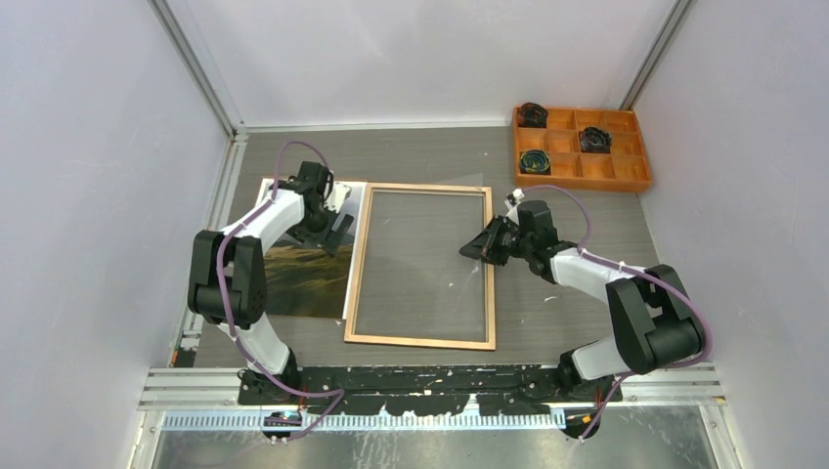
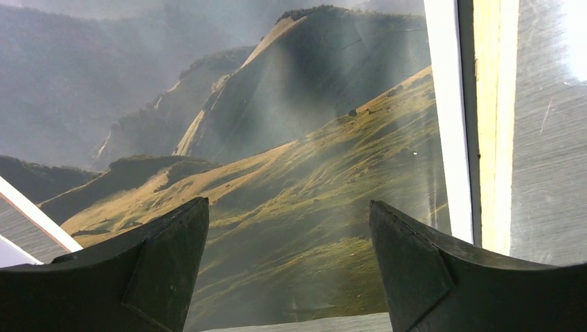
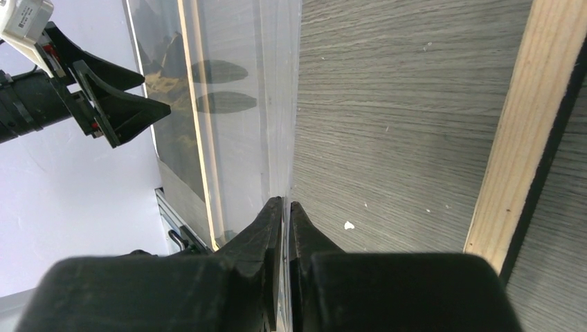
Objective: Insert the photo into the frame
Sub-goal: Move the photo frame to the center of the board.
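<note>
Presently the left tool hangs with its two black fingers wide apart and nothing between them. Below it lies the large rectangular paper print of dark green-brown hills under pale sky; whether the fingers touch the paper cannot be told. The top view puts this tool at centre-left, over the upper right part of the print. The print lies flat on the grey wood-grain desk, picture side up. Its white-bordered right edge runs along the left rail of the large thin rectangular wood-coloured picture frame; touching or overlapping cannot be settled.

Right tool: fingers pressed together on the edge of the thin clear pane, which runs edge-on up the middle of the right wrist view. To the right of the pane in that view are bare desk and one light wood rail of the frame.

In the top view the right tool sits at the right rail, about halfway along it. The frame lies light side up at the centre of the desk, and the clear pane covers its opening. How far the pinched edge is raised cannot be told.

At upper right, well apart from the frame, stands the orange compartment tray, with dark round items in three compartments.
</note>
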You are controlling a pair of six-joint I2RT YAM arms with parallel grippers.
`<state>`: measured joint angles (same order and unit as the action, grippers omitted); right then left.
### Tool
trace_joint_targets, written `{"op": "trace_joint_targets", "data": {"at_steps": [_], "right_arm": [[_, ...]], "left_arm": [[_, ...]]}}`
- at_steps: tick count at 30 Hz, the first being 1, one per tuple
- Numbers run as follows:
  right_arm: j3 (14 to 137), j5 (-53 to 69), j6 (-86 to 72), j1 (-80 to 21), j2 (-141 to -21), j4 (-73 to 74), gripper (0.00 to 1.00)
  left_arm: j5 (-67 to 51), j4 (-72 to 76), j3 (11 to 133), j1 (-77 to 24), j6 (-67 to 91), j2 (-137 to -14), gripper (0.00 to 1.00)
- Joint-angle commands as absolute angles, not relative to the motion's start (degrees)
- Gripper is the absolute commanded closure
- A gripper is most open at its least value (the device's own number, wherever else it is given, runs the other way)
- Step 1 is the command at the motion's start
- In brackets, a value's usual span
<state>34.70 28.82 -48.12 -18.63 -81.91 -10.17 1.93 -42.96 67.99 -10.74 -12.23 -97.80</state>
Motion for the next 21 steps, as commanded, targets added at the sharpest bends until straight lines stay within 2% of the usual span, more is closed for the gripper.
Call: {"op": "trace_joint_targets", "data": {"at_steps": [1,21], "right_arm": [[34.7,30.1,-47.0,-18.4,-82.8,-12.0,0.89],[33.2,30.7,-47.6,-18.3,-82.9,-13.1,0.89]], "left_arm": [[2.5,-41.2,67.7,-11.2,-12.1,-97.9,0.13],[3.3,-41.2,68.3,-12.2,-11.9,-98.7,0.13]]}}
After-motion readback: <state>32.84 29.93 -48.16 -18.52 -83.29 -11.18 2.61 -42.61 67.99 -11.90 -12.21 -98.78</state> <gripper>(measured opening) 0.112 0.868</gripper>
